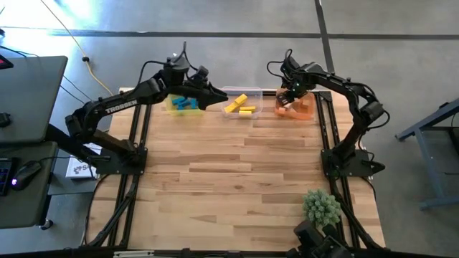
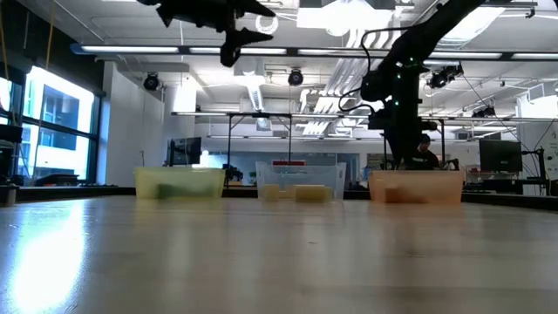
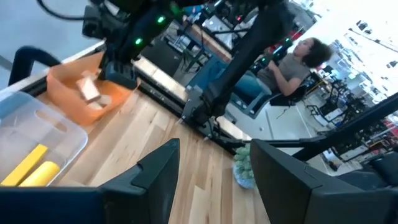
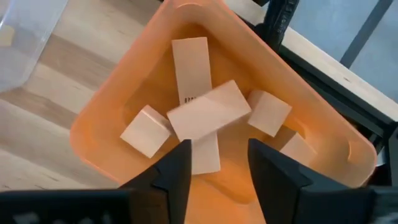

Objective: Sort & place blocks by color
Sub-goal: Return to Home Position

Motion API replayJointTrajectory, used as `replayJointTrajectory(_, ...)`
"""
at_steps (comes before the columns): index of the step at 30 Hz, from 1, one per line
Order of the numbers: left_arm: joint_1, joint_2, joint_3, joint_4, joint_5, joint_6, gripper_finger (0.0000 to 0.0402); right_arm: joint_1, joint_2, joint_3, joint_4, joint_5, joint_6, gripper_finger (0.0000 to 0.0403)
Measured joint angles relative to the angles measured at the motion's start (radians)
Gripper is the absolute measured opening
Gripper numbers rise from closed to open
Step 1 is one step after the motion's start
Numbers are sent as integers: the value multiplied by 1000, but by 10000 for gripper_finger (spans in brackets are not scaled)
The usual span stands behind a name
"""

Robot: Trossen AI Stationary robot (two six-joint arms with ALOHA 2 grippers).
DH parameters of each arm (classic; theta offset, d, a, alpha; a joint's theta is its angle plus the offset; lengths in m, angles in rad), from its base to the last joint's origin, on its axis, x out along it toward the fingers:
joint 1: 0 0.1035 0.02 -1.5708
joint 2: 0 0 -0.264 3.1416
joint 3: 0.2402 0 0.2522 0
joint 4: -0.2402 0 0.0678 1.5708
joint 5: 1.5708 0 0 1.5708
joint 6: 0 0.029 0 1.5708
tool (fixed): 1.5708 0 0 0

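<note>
The blocks lie sorted in three bins along the table's far edge. Blue blocks are in the yellow bin. Yellow blocks are in the clear bin. Plain wood blocks are in the orange bin, one bar lying crosswise on a longer bar. My left gripper is open and empty, and in the high view the left gripper hovers between the yellow and clear bins. My right gripper is open and empty, just above the wood blocks in the orange bin.
A spiky green plant ball sits near the table's near right corner. The bins stand in a row at the far edge, with bare wooden tabletop in front of them. A seated person shows beyond the table.
</note>
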Motion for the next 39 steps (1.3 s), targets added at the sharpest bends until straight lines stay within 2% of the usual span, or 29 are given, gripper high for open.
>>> replayJointTrajectory(2, -7, -26, 0, -3, -2, -7, 186, 0, 0, 0, -1, -2, -9, 149)
replayJointTrajectory(5, -28, -76, 0, -20, -60, -6, 186, 0, 0, 18, -24, -10, -11, 152)
replayJointTrajectory(9, -80, -160, 0, -82, -190, 67, 186, 0, 0, 62, -44, -57, -35, 153)
replayJointTrajectory(14, -171, -257, 1, -221, -407, 109, 186, 1, 0, 123, -23, -168, -64, 154)
replayJointTrajectory(21, -323, -362, 0, -419, -589, 122, 186, 55, 0, 215, 9, -290, -51, 154)
replayJointTrajectory(30, -500, -443, -17, -491, -670, 191, 186, 228, 0, 351, 7, -300, 66, 154)
replayJointTrajectory(35, -575, -530, -131, -488, -669, 187, 186, 338, 0, 404, 36, -294, 161, 154)
replayJointTrajectory(39, -625, -632, -269, -418, -668, 185, 186, 424, 0, 418, 90, -266, 242, 154)
